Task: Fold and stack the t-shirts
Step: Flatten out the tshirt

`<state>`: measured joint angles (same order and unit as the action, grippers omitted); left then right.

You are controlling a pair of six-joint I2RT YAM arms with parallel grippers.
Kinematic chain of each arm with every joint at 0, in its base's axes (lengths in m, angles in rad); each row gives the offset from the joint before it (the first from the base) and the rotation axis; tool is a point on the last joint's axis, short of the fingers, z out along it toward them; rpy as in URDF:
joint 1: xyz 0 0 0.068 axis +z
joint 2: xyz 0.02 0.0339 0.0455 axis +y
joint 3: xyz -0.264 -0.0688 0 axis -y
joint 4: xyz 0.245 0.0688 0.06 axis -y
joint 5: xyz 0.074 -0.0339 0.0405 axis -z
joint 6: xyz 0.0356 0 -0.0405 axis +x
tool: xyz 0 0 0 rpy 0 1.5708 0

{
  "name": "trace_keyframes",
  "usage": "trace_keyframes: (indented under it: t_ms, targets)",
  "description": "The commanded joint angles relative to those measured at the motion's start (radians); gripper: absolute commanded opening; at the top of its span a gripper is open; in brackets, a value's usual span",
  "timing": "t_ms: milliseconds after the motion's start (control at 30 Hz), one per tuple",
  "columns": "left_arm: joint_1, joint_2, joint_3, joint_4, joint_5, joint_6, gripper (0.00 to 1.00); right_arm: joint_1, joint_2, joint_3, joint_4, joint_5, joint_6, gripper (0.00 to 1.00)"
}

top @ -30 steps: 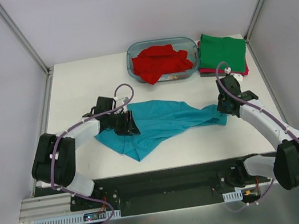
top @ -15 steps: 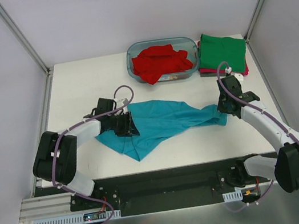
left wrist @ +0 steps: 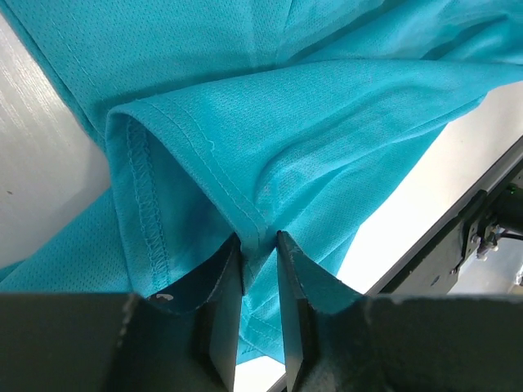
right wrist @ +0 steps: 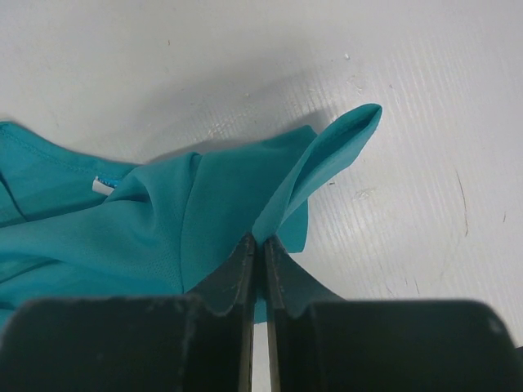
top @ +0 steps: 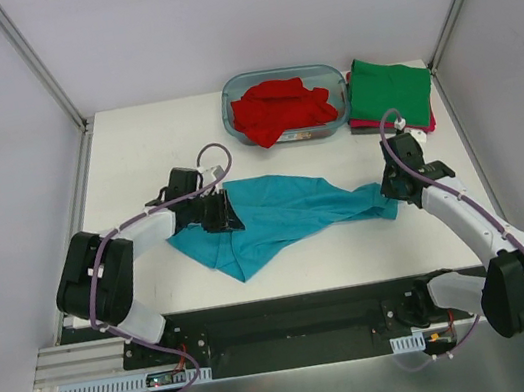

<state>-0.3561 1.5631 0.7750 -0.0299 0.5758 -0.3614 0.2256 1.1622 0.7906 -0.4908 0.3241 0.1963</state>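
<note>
A teal-blue t-shirt (top: 281,215) lies stretched and crumpled across the middle of the table. My left gripper (top: 227,212) is closing on its hemmed left edge (left wrist: 245,214). My right gripper (top: 395,190) is shut on a fold at its right end (right wrist: 304,184). A red t-shirt (top: 279,109) lies bunched in the clear blue-tinted tub (top: 325,73). A folded green t-shirt (top: 388,91) lies on top of a magenta t-shirt (top: 429,125), of which only the edges show, at the back right.
The tub stands at the back centre, next to the folded stack. Metal frame posts (top: 36,63) rise at the back corners. The black base rail (top: 294,317) runs along the near edge.
The right gripper keeps its hold on the teal-blue shirt; the left is closing on it. The left gripper has shifted slightly away from me and the right gripper barely moved; the shirt's shape is nearly the same.
</note>
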Motion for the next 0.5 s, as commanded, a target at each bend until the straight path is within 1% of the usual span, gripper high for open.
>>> trace_keyframes:
  t_ms: [0,33,133,167,233,300,367,467]
  targets:
    - [0.002,-0.023,0.003,0.025,0.053,-0.016,0.19,-0.005,-0.024,-0.001,0.011,0.001,-0.012,0.08]
    - [0.002,-0.021,0.003,0.025,0.059,-0.014,0.17,-0.005,-0.024,-0.001,0.012,0.003,-0.012,0.08]
    - [0.002,-0.020,-0.008,0.025,0.053,-0.016,0.06,-0.005,-0.027,-0.001,0.011,0.000,-0.012,0.08]
    - [0.002,-0.023,-0.009,0.025,0.049,-0.019,0.00,-0.006,-0.027,0.001,0.009,0.000,-0.012,0.08]
    - [0.002,-0.038,-0.013,0.025,0.033,-0.028,0.00,-0.006,-0.027,-0.001,0.006,0.009,-0.014,0.08]
    - [0.002,-0.083,-0.019,0.025,0.010,-0.040,0.00,-0.006,-0.033,0.009,-0.008,0.021,-0.015,0.04]
    - [0.002,-0.168,-0.028,0.025,-0.016,-0.057,0.00,-0.005,-0.053,0.022,-0.034,0.029,-0.017,0.03]
    - [0.002,-0.363,-0.031,0.004,-0.065,-0.082,0.00,-0.006,-0.110,0.058,-0.074,0.027,-0.027,0.01]
